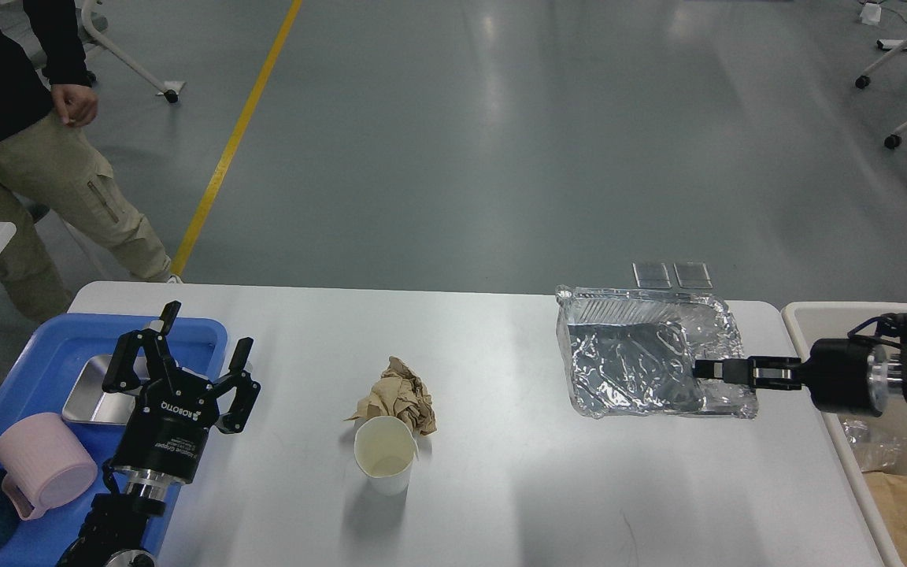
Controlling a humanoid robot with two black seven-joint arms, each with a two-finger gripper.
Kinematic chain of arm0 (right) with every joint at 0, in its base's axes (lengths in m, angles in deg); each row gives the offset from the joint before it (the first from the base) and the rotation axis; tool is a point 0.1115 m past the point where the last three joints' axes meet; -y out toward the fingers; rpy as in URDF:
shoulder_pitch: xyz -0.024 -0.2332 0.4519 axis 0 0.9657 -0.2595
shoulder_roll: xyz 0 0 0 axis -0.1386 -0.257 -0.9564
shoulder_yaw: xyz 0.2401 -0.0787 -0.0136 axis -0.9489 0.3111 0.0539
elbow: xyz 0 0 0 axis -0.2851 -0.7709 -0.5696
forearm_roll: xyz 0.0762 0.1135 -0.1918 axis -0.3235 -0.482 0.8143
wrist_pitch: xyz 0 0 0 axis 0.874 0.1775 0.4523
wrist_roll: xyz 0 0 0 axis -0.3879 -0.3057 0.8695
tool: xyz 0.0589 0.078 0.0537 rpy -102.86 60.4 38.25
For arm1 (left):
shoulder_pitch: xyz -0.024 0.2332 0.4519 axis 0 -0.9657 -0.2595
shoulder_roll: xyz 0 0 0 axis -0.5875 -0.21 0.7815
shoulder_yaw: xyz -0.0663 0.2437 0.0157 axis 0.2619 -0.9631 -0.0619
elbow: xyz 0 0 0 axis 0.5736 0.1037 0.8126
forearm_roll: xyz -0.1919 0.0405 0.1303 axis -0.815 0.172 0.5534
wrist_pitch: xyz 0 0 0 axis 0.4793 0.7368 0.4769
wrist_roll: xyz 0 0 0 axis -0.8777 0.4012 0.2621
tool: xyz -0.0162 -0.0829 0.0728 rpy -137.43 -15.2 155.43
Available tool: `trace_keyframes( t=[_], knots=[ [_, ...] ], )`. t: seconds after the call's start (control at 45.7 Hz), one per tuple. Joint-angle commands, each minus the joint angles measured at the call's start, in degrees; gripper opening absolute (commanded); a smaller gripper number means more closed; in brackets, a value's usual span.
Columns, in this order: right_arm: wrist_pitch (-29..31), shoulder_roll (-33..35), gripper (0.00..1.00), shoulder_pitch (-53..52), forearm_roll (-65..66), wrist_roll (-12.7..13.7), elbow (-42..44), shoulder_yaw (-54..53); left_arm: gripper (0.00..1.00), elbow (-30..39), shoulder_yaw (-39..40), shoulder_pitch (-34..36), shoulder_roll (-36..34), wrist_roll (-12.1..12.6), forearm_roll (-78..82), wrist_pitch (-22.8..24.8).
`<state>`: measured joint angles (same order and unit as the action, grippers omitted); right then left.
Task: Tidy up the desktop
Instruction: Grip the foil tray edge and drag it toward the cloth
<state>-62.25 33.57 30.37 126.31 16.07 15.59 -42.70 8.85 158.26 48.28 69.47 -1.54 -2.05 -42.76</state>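
**Observer:** Where do things stand on the desktop [501, 504]?

**Operator:** It fills the lower half of my head view, white and bare over most of its middle. My right gripper [707, 369] has its fingers pressed together on the near right edge of the foil tray [627, 366], pinching the rim. The tray looks lifted and tipped up toward me, over the far right of the table, close to the bin [816, 315].

**Observer:** How does that tray handle?

**Operator:** I'd judge it very light and flimsy. It's thin crumpled foil, so it will buckle instead of holding its shape, and a one-edge pinch lets it swing and sag. The rolled rim is the only sensible place to take hold; the floor of it would just crush or tear.

**Observer:** And your left side?

**Operator:** My left gripper [200, 357] is spread wide, holding nothing, hovering at the edge of the blue tray [44, 346], which carries a pink mug [44, 465] and a small metal dish [91, 402].

**Observer:** What's left?

**Operator:** A ball of brown paper [400, 403] touching a paper cup [384, 455], mid-table. Both look light and easily crushed; I'd take the cup by its rim gently.
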Motion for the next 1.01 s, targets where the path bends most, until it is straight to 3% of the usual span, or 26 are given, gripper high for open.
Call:
trace_keyframes(
  t=[0.0, 0.372, 0.985],
  knots=[
    [0.09, -2.49, 0.00, -1.07, -0.09, -0.05, 0.15, 0.14, 0.97, -0.08, -0.01, 0.03, -0.28, 0.02, 0.02, -0.09],
    [-0.53, -11.72, 0.00, -8.19, -0.35, 0.13, 1.03, 8.40, 0.97, -0.17, 0.08, -0.06, -1.07, 0.02, 0.11, -0.26],
    [-0.09, -29.82, 0.00, -13.29, -9.14, -0.22, 18.08, 17.89, 0.97, -0.17, 0.52, -0.06, -1.34, 0.11, -0.07, 0.00]
  ],
)
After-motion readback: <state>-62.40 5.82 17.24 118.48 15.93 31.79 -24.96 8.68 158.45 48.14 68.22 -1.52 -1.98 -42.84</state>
